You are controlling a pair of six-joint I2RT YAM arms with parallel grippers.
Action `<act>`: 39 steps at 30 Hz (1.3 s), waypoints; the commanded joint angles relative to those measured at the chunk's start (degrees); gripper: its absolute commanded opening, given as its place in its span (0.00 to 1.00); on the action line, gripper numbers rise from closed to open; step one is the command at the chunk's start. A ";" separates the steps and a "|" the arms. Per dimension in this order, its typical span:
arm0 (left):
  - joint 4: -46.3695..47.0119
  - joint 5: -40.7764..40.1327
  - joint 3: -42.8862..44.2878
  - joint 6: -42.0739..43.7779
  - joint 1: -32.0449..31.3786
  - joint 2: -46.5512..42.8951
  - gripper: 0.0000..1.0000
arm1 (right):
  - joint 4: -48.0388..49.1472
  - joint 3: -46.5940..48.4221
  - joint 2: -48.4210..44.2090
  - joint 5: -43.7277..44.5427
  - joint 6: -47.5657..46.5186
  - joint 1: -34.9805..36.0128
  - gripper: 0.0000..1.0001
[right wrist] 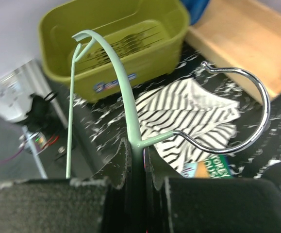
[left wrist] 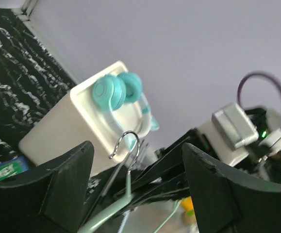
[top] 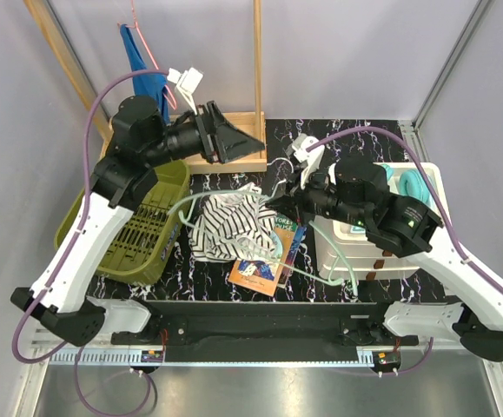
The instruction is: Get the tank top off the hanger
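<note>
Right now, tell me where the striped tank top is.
In the top view the striped tank top lies crumpled mid-table, between the green basket at left and the white bin at right.

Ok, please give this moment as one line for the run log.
left gripper open, holding nothing | right gripper shut on hanger neck | tank top crumpled on table | off hanger: cannot tell

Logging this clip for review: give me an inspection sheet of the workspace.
Surface: black marbled table.
Job's things: striped tank top crumpled on the table; mint hanger held above it, whether fully free unclear.
Clutter: olive rack, book, white box, teal headphones on it.
Grippers: left gripper open, empty; right gripper shut on the hanger.
Cables: purple cable looped over each arm.
Surroundings: wooden frame, blue garment hanging.
</note>
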 commanded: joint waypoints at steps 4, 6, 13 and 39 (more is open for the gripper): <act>-5.64 16.30 -4.62 17.15 -0.06 -9.74 0.78 | -1.87 -1.60 -8.10 -12.07 4.02 -0.21 0.00; -5.73 18.95 -10.86 17.06 -0.06 -12.36 0.78 | -1.96 -1.87 -9.42 -13.12 5.69 -0.12 0.00; -6.00 22.92 -21.60 15.31 -1.64 -16.78 0.78 | -2.57 -1.61 -7.58 -17.78 8.42 -0.21 0.00; -11.17 7.64 -28.82 13.35 -7.53 -26.53 0.00 | -3.45 -3.71 -7.84 -10.84 22.65 -0.21 0.89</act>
